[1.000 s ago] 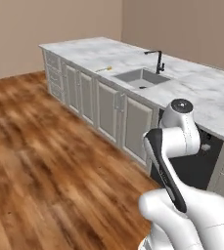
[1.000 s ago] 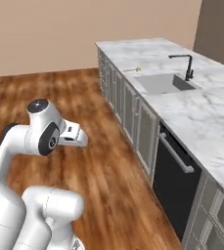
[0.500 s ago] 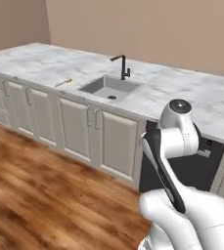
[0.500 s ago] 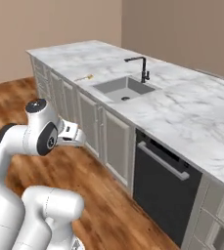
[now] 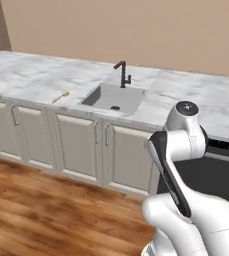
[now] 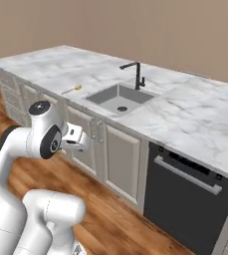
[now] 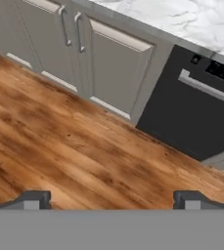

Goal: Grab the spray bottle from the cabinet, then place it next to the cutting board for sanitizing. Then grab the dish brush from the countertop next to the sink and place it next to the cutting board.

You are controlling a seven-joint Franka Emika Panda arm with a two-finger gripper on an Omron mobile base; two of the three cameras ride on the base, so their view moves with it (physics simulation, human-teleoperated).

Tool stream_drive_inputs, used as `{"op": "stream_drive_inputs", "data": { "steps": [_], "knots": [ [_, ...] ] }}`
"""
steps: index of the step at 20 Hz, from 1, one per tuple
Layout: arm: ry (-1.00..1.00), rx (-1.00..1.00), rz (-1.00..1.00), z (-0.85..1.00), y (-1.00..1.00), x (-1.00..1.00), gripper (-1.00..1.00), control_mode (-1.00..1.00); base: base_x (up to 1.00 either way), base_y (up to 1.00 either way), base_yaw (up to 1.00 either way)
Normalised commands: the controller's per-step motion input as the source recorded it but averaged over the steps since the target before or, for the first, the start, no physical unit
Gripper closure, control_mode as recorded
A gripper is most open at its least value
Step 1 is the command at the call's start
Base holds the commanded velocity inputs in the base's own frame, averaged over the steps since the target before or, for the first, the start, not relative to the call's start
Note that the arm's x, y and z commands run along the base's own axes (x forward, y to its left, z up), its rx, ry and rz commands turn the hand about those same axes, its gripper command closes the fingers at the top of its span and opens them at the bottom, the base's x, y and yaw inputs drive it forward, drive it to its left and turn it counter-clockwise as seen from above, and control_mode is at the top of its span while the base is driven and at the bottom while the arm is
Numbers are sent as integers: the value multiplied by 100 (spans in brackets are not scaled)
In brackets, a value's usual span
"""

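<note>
Left base view: dish brush [image 5: 60, 96] lies on tabletop [image 5: 31, 75] just left of sink [image 5: 114, 98]; right base view: brush left of sink, long axis toward basin, beyond pincer [image 6: 77, 140]; hand view: pincer wide, empty, over wooden floor [image 7: 59, 146].

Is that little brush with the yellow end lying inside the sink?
No, the dish brush lies on the countertop, to one side of the sink.

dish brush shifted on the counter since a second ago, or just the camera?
No. The dish brush lies left of the sink, as before; the base turned, so the whole view shifted.
</note>
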Motion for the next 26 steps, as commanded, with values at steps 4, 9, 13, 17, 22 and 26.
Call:
{"op": "stream_drive_inputs", "data": {
  "steps": [4, 9, 13, 17, 22, 26],
  "knots": [
    [0, 0, 0, 0, 0, 0, -100, 100, 34, 100, -21],
    [0, 0, 0, 0, 0, 0, -100, 100, 81, 100, -42],
    [0, 0, 0, 0, 0, 0, -100, 100, 84, 100, -42],
    [0, 0, 0, 0, 0, 0, -100, 100, 69, 100, -25],
    [0, 0, 0, 0, 0, 0, -100, 100, 72, 100, -27],
    [0, 0, 0, 0, 0, 0, -100, 100, 68, 100, -31]
  ]
}}
